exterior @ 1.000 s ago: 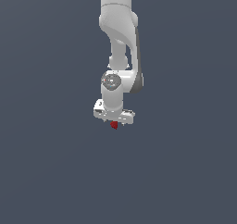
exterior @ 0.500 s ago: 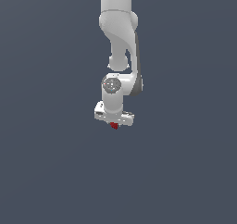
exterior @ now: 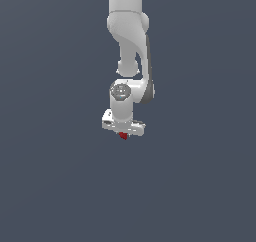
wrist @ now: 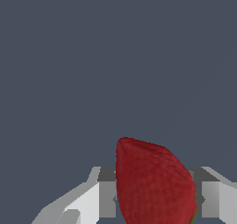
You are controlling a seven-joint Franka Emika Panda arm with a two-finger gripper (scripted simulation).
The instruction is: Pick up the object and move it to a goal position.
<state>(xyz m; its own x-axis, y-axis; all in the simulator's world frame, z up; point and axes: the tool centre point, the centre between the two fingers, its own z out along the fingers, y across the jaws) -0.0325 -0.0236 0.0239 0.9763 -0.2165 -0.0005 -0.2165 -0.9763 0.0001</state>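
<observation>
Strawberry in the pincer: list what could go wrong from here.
1. The strawberry is rounded and tapered, and the wrist view shows only the pincer fingers flanking it; it might slip or twist out during the move.
2. In the exterior view only a speck of red shows below the pincer, so a drop would be hard to notice there.

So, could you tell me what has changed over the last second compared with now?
Little visibly changed. The arm shifted slightly: its wrist and the gripper sit marginally lower in the exterior view than a second ago. The strawberry-like object stayed between the gripper's fingers, as the wrist view shows. Nothing was let go.
</observation>
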